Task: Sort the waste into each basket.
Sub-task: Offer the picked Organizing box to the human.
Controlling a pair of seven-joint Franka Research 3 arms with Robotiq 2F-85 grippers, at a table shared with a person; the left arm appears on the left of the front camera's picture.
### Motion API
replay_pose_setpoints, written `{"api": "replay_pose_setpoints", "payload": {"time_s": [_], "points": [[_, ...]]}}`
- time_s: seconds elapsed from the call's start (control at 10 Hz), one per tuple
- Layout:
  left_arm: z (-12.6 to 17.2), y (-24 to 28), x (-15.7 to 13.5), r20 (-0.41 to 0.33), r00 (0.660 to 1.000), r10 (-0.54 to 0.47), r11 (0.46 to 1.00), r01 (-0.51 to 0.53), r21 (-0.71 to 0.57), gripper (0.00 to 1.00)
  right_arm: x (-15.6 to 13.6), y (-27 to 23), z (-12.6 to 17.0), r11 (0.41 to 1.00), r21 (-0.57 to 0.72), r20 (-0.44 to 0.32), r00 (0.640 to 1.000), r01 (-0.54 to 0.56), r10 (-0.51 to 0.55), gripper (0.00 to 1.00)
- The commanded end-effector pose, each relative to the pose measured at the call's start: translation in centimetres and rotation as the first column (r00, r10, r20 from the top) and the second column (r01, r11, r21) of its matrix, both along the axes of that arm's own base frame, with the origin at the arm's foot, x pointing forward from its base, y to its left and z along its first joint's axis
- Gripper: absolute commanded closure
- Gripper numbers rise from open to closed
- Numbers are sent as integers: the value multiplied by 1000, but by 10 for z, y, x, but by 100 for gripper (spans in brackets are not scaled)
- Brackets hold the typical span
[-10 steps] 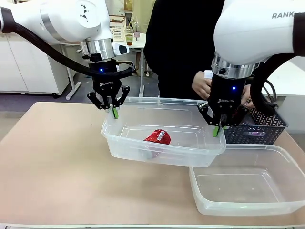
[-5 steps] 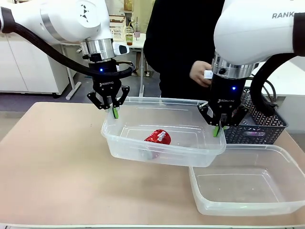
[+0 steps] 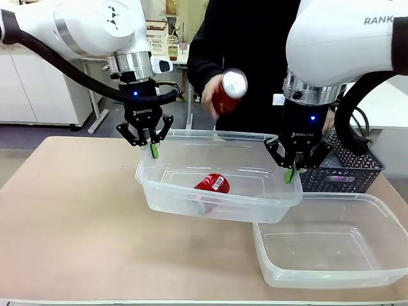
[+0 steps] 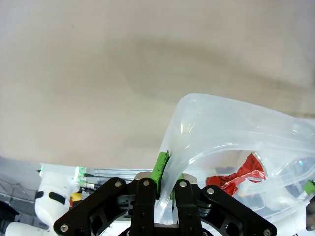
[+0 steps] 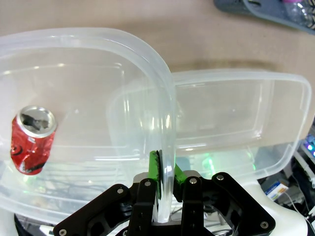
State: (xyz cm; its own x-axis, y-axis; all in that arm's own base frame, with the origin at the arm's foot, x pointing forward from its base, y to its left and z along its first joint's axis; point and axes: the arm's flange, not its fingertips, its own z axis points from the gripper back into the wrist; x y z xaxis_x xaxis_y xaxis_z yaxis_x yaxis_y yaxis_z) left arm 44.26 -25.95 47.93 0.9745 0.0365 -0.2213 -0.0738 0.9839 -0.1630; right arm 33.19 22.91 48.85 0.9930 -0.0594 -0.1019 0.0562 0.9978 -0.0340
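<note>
**Clear tub pinched at both ends, second can incoming**

Clear thin plastic, rounded corners, rolled rim: near tub [image 3: 331, 279] sits empty on the tan matte worktop [image 3: 76, 217], front right. Just behind it, partly over its far-left corner, is the held tub [image 3: 185, 203], same make, which looks raised a little. Left claw [image 3: 153, 150] is clamped on its left rim, right claw [image 3: 290, 173] on its right rim. Green pads [image 5: 155, 169] squeeze the thin wall in both wrist views. One crushed red can [image 3: 211, 183], dented shiny metal, lies on the held tub's floor near the middle. A dark lattice basket [image 3: 350, 173] sits behind the right claw. Farthest back, a person's hand [image 3: 210, 97] holds a second can [image 3: 231, 85] above the held tub's far rim, blurred.

Risks, my call:
- The wall is slick and flexes, so a dropped can could jolt it out of a pinch.
- Uneven arm moves could twist or crack the rim.
- Tilt would roll the can.
- The hand is close to the right arm and could bump it.
</note>
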Motion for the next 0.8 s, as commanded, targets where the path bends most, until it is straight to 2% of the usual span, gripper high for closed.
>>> {"api": "replay_pose_setpoints", "payload": {"time_s": [0.0,0.7], "points": [[6,1,0,6,999,43,999,-43,-31,94,-1,-2,1,1000,9,-2,1000,-21,21,95],[6,1,0,6,999,43,999,-43,-31,94,-1,-2,1,1000,9,-2,1000,-21,21,95]]}}
